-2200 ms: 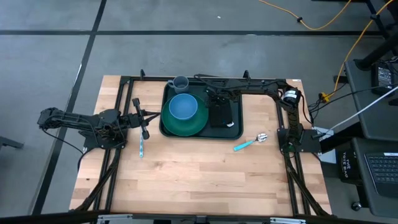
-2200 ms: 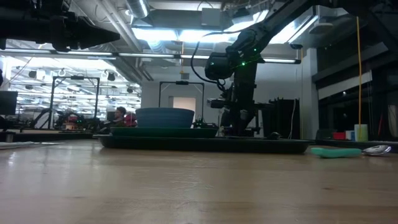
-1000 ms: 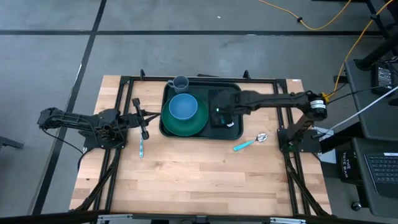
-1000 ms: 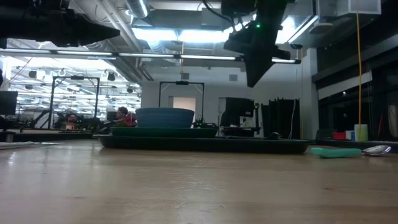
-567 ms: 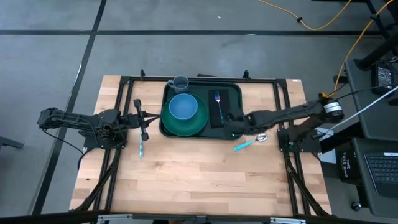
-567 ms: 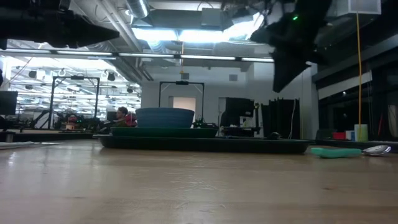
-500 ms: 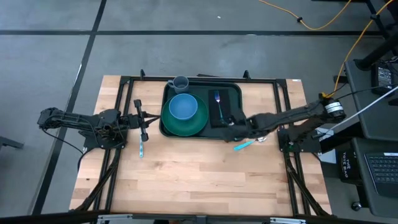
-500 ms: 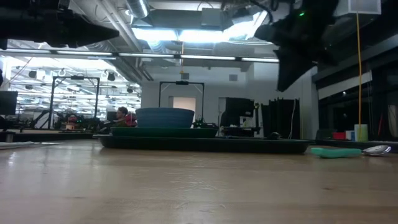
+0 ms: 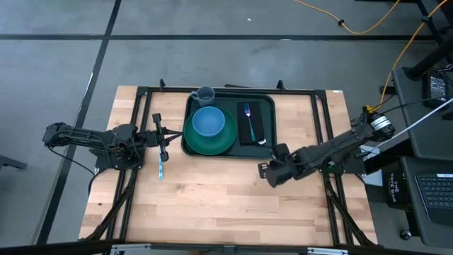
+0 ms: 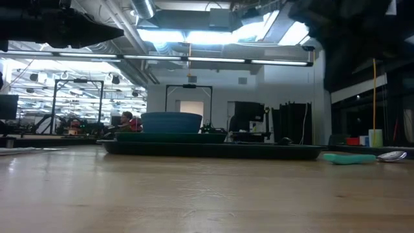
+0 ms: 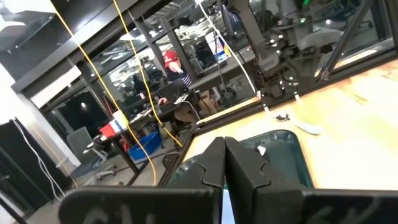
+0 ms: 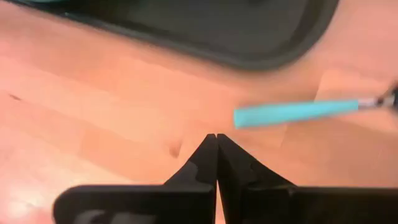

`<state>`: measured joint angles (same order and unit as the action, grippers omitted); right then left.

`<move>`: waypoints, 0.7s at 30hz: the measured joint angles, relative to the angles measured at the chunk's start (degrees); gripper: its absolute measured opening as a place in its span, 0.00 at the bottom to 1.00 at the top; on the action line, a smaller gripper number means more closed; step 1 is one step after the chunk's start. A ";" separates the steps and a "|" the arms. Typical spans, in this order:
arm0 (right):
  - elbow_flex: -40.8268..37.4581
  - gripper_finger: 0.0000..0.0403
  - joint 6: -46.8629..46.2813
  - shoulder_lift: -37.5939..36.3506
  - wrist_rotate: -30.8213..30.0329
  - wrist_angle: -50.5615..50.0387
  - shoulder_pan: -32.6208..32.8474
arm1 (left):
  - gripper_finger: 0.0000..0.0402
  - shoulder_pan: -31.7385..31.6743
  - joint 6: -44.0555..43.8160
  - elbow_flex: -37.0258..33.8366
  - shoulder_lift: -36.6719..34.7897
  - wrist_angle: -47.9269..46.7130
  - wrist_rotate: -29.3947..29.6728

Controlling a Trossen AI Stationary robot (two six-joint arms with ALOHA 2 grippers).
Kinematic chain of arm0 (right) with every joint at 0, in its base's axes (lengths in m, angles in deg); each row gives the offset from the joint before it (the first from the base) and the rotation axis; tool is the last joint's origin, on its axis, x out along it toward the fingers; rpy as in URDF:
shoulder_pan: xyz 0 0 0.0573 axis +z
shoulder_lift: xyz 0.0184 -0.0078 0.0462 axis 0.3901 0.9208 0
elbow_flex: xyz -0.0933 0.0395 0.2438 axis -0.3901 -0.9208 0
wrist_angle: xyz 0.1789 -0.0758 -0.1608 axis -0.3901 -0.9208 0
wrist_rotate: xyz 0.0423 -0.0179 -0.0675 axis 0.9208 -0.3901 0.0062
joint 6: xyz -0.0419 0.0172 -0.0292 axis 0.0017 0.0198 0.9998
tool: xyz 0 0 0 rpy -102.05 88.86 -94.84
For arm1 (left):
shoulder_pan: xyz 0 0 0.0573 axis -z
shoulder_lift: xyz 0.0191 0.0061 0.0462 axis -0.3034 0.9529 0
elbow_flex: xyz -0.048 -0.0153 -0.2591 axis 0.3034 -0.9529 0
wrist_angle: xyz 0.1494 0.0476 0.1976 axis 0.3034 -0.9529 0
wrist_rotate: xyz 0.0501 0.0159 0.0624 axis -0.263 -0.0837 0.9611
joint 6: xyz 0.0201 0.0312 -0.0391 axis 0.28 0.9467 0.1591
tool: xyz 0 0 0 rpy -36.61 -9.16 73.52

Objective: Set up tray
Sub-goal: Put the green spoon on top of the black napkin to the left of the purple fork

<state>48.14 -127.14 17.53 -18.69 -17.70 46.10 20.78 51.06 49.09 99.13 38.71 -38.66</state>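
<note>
The dark green tray (image 9: 267, 106) lies at the table's far middle. On it are a green plate (image 9: 195, 142) with a blue bowl (image 9: 208, 122), a grey cup (image 9: 205, 94) at its far edge, and a black napkin (image 9: 256, 129) with a fork (image 9: 248, 113) on it. A teal-handled spoon (image 12: 292, 113) lies on the wood by the tray's near right corner and also shows in the low view (image 10: 349, 157). My right gripper (image 9: 267, 172) is shut and empty above the wood just beside the spoon's handle. My left gripper (image 9: 170, 132) is shut and empty left of the tray.
A second teal-handled utensil (image 9: 161, 168) lies on the wood near my left gripper. A black frame (image 9: 318, 106) runs around the table top. Bare wood (image 9: 219, 205) fills the near half of the table.
My right gripper has left the spot above the napkin on the tray and swung toward the table's near edge and a little right, off the tray, to above the wood by the spoon. The fork now shows lying on the napkin.
</note>
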 joint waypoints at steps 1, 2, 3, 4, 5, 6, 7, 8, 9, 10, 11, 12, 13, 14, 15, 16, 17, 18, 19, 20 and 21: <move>0.00 0.01 -1.97 0.00 0.00 -0.09 0.80 | 0.01 0.00 -0.53 0.00 -0.02 0.00 0.02; 0.00 0.01 -3.51 0.00 0.22 -0.42 1.50 | 0.01 0.00 -1.09 0.00 -0.02 0.00 0.02; 0.00 0.01 -5.34 0.00 0.70 -0.99 2.03 | 0.01 0.00 -1.60 0.00 0.00 0.00 0.02; 0.00 0.01 -7.46 0.00 1.59 -1.88 2.48 | 0.01 0.00 -1.87 0.00 -0.02 0.02 0.02; 0.00 0.01 -9.95 0.00 2.82 -3.21 2.85 | 0.01 0.00 -1.93 0.00 0.00 0.00 0.02; 0.00 0.01 -12.85 0.00 4.04 -4.58 3.18 | 0.01 0.00 -1.98 0.00 -0.01 0.00 0.02; 0.00 0.01 -15.79 0.00 5.25 -5.81 3.52 | 0.00 0.00 -2.01 0.00 -0.02 0.01 0.02; 0.00 0.01 -18.64 0.00 6.31 -7.31 3.81 | 0.00 0.00 -2.02 0.00 -0.01 0.01 0.02; 0.00 0.01 -21.41 0.02 7.03 -9.20 4.09 | 0.00 0.00 -2.03 0.00 0.00 0.00 0.02; 0.00 0.01 -24.01 0.02 7.63 -11.17 4.24 | 0.01 0.00 -2.01 0.00 -0.01 0.00 0.02; 0.00 0.01 -26.42 0.02 7.95 -13.11 4.26 | 0.01 0.00 -2.02 0.00 -0.01 0.00 0.02; 0.00 0.01 -28.60 0.02 8.01 -14.64 4.21 | 0.01 0.00 -2.03 0.00 -0.02 0.00 0.02; 0.00 0.01 -30.42 0.02 8.15 -15.56 4.17 | 0.01 0.00 -2.01 0.00 0.00 0.00 0.02; 0.00 0.01 -31.76 0.02 8.30 -15.88 4.14 | 0.01 0.00 -2.02 0.00 0.00 0.00 0.03; 0.00 0.01 -32.62 0.02 8.38 -15.81 4.13 | 0.01 0.00 -2.03 0.00 -0.02 0.00 0.03; 0.00 0.02 -33.31 0.02 8.54 -15.73 4.15 | 0.01 0.00 -2.01 0.00 -0.02 -0.02 0.04; 0.00 0.02 -33.41 0.02 8.64 -15.67 4.15 | 0.01 0.00 -2.01 0.00 -0.01 -0.02 0.04; 0.00 0.03 -33.43 0.02 8.68 -15.39 4.06 | 0.01 0.00 -2.01 0.00 -0.01 -0.03 0.04; 0.00 0.03 -33.45 0.02 8.67 -14.89 3.94 | 0.01 0.00 -2.03 0.00 -0.02 -0.09 0.04; 0.00 0.04 -33.49 0.02 8.51 -14.29 3.85 | 0.00 0.00 -2.03 0.00 -0.01 -0.18 0.04; 0.00 0.05 -33.49 0.02 8.13 -13.60 3.65 | 0.00 0.00 -2.03 0.00 -0.02 -0.32 0.04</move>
<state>48.14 -160.63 17.55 -10.56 -31.30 49.75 20.78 49.03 49.09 99.11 38.39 -38.62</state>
